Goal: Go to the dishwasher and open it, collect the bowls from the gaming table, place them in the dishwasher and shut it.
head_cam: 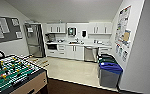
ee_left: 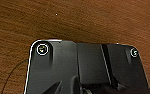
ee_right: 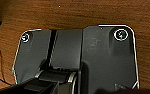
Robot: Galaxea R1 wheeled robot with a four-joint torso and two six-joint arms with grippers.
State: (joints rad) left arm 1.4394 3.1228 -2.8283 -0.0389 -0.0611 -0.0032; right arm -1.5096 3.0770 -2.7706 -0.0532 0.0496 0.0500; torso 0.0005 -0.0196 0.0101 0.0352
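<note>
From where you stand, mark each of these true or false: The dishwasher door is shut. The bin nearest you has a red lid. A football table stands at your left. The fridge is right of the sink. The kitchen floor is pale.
1. True: the dishwasher is shut, its steel front flush under the counter.
2. False: the nearest bin has a blue lid.
3. True: the football table is at the near left.
4. False: the fridge stands left of the sink.
5. True: the kitchen floor is pale.
</note>
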